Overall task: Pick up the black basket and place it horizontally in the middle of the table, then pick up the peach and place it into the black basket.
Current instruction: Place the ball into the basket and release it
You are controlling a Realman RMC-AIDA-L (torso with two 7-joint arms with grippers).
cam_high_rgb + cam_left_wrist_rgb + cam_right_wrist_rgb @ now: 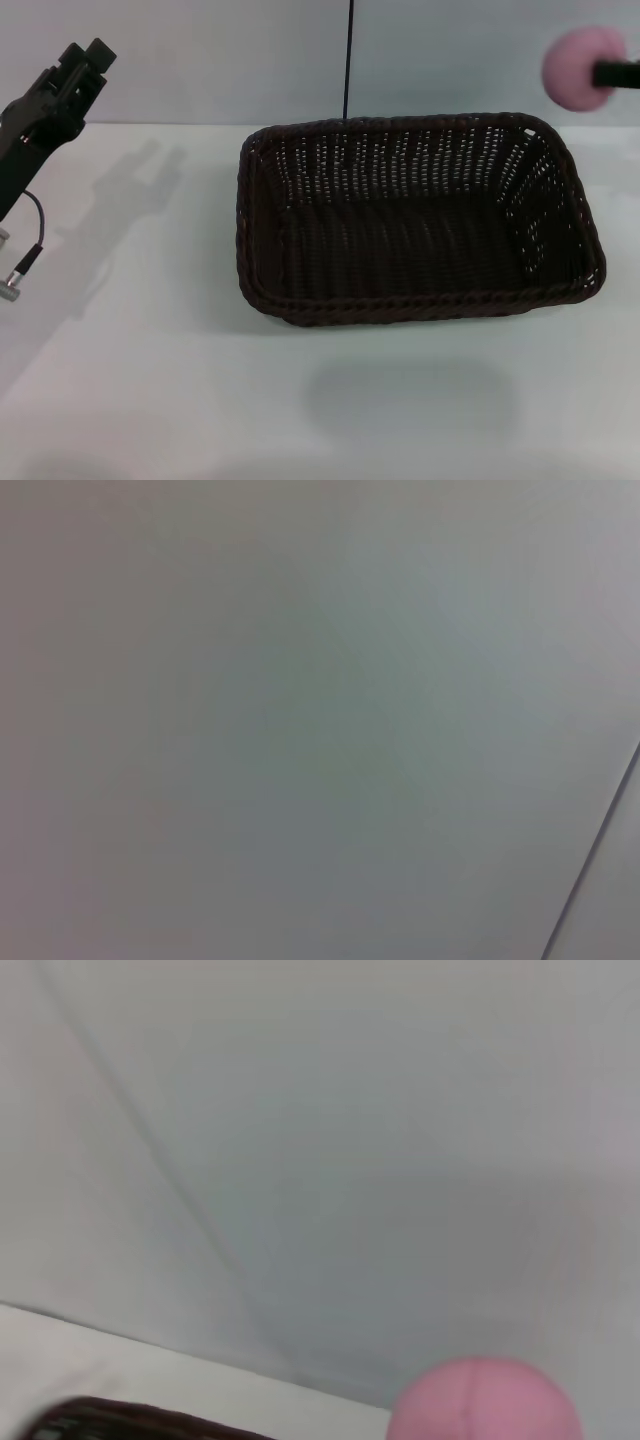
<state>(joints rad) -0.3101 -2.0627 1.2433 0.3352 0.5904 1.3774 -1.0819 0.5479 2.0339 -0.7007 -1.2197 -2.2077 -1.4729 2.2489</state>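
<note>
While the peach [581, 67] hangs in the air, held up at the right edge of the head view, these notes apply:

Peach: small, round, pink; pinched by the right gripper [604, 72], of which only a dark finger across the fruit's outer side shows. Right wrist view has the peach [485, 1400] close under the camera, mostly wall behind it.

Peach, place: raised above and just beyond the basket's far right corner, not yet over the opening.

Peach, handling (judgement): looks light and probably smooth; a round body can roll out of a two-finger pinch, so the hold wants to sit across its widest middle. If real fruit, soft and easily bruised; a short drop is best.

Black basket [415, 220]: lies below and inboard of the right gripper, long side across the table, open side up, nothing inside. Its rim [120, 1418] edges into the right wrist view.

Basket, handling (judgement): woven, stiff enough to keep its shape, light; the braided rim is the natural place to take hold. It seems placed already.

Table [150, 380]: white, bears the basket near its middle.

Left gripper [80, 62]: raised at the far side of the basket from the working hand, well apart, holding nothing; whether its fingers are spread I cannot tell. Left wrist view shows only blank surface.

Next (judgement): carry the peach inward over the opening, lower, release.
</note>
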